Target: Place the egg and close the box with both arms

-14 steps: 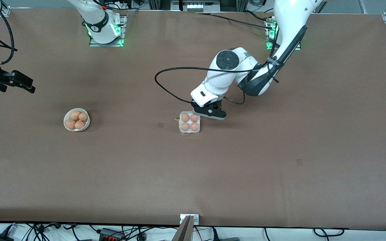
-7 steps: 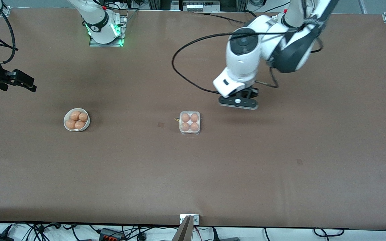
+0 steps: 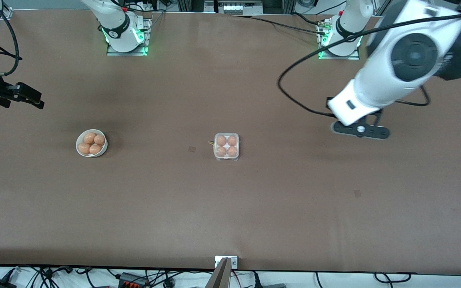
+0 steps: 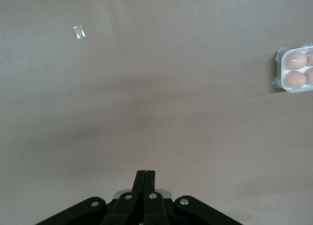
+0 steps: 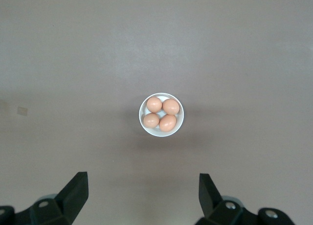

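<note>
Sitting mid-table, small square translucent plastic box [image 3: 226,147] lid down over 4 orange-brown eggs [image 3: 221,141], left black two-finger gripper [image 4: 145,175] pinched together over bare table, right black two-finger gripper [image 5: 142,191] spread wide above round white bowl [image 5: 161,114] of 4 eggs.

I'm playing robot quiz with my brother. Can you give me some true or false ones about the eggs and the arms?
1. The box has four eggs in it. True.
2. The bowl is empty. False: four eggs lie in it.
3. The left end effector is shut and holds nothing. True.
4. The right end effector is shut on an egg. False: it is open, high over the bowl.
5. The left end effector touches the box. False: it is over bare table toward the left arm's end.
</note>
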### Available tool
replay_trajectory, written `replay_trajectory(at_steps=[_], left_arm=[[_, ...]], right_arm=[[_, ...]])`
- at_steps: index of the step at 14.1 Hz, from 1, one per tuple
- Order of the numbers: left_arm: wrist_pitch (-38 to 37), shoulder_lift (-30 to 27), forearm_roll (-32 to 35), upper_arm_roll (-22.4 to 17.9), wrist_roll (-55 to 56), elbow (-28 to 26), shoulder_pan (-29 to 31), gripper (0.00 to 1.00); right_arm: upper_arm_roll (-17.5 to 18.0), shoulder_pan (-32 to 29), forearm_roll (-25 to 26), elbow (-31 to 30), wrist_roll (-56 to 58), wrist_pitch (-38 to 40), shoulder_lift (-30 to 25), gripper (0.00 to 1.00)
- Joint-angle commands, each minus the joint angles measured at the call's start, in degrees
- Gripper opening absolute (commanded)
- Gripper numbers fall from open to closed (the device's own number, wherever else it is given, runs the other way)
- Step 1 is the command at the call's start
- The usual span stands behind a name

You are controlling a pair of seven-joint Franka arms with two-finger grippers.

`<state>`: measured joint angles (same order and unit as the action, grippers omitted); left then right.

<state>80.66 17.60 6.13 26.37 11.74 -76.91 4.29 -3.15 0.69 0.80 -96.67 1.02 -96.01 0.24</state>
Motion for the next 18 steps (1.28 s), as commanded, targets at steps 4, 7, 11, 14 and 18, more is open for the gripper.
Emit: replay_trajectory(at_steps=[4,7,11,14,18], left_arm=[[-0.59,-14.76,-7.27,-19.04,-14.72,-12.27,-6.46,0.62],[3.95,-22.23,-10.51,-23.29,-15.08,-20.0,-8.33,1.0],[11.79,-24.37,-11.04,-23.38,-15.43,-23.2,-7.11,1.0],[17.07,-22.71,-10.36,-23.3,-14.64,-23.2,-6.84,1.0],[16.46,-20.68,-4.11,-23.03,-14.47,-21.09,-6.93,1.0]], right_arm=[[0.95,-1.04,0.43,-0.71,0.56,1.09,-1.2,1.0],[0.95,-1.04,0.43,-0.71,0.56,1.0,-1.29,1.0],[1.04,-1.04,0.6,-0.63,0.65,0.57,-1.64,1.0],[1.04,-1.04,0.69,-0.63,0.74,0.48,-1.64,1.0],[0.95,-1.04,0.69,-0.63,0.65,0.83,-1.64,1.0]])
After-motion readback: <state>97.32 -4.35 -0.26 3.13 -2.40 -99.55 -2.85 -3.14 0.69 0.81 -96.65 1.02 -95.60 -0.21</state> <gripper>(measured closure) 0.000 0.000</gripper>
